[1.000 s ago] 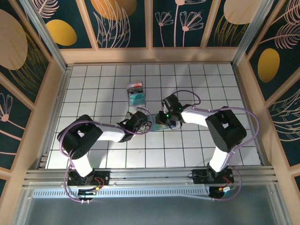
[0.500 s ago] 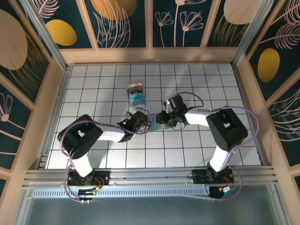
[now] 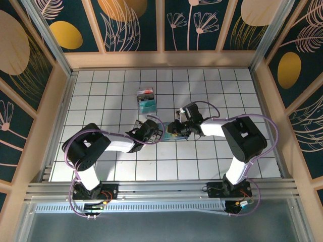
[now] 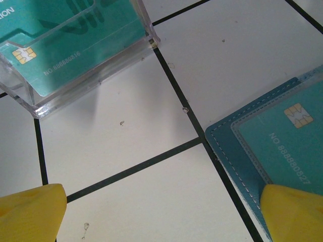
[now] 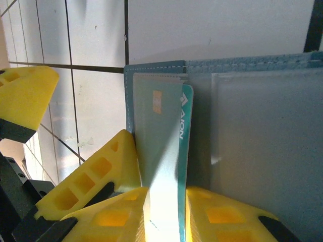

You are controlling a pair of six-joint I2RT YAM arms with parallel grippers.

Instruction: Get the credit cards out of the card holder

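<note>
The surface (image 3: 212, 91) is white. Thin black lines cut it into squares. Two things lie on it.

A flat blue holder (image 4: 227, 151) lies open right where the left jaws and the right jaws meet. In the left wrist view, its stitched corner sits on a black line, and its edge runs under the right-hand side of the left jaws.

A clear box (image 3: 146, 101) stands out past the left jaws, a bit to their left. It is apart from the holder, with bare white squares between them.

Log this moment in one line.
left claw: open at slate-blue flat card holder | right claw: closing on teal plastic credit card
</note>
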